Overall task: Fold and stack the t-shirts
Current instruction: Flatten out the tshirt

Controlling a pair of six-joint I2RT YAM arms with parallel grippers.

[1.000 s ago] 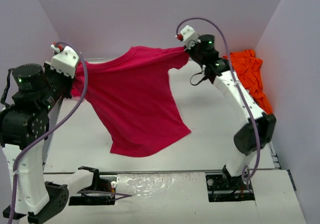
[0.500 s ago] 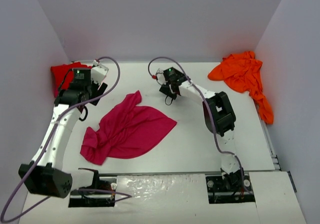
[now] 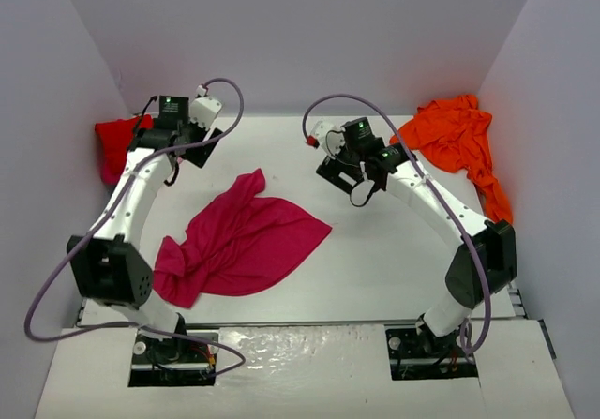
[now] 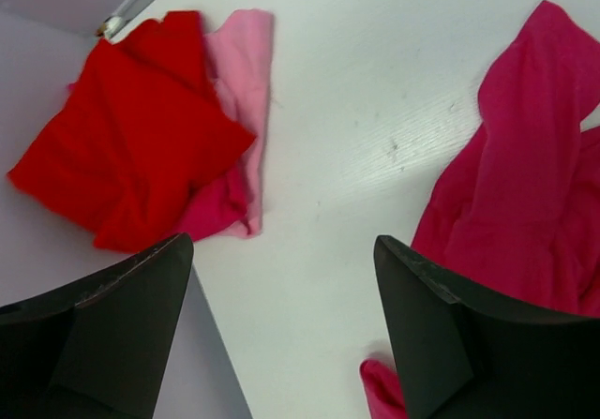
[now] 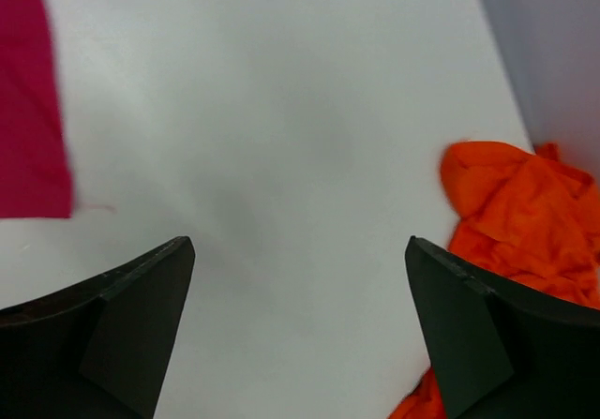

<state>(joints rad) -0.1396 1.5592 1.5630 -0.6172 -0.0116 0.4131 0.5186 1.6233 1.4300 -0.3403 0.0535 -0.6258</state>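
Note:
A magenta-pink t-shirt (image 3: 239,246) lies crumpled on the white table, left of centre; its edge shows in the left wrist view (image 4: 525,203) and in the right wrist view (image 5: 28,110). A folded bright red t-shirt (image 3: 120,142) rests at the far left on a pink cloth (image 4: 239,72). An orange t-shirt (image 3: 459,138) sits bunched in the back right corner (image 5: 516,213). My left gripper (image 3: 197,147) hovers open between the red and magenta shirts (image 4: 281,325), holding nothing. My right gripper (image 3: 339,171) hangs open over bare table (image 5: 300,316), also holding nothing.
Grey walls close the table (image 3: 375,250) on the left, back and right. The orange shirt trails along the right wall. Purple cables loop from both wrists.
A second ago both grippers held the magenta shirt stretched in the air. They opened, the shirt dropped in a heap, and both arms moved clear of it.

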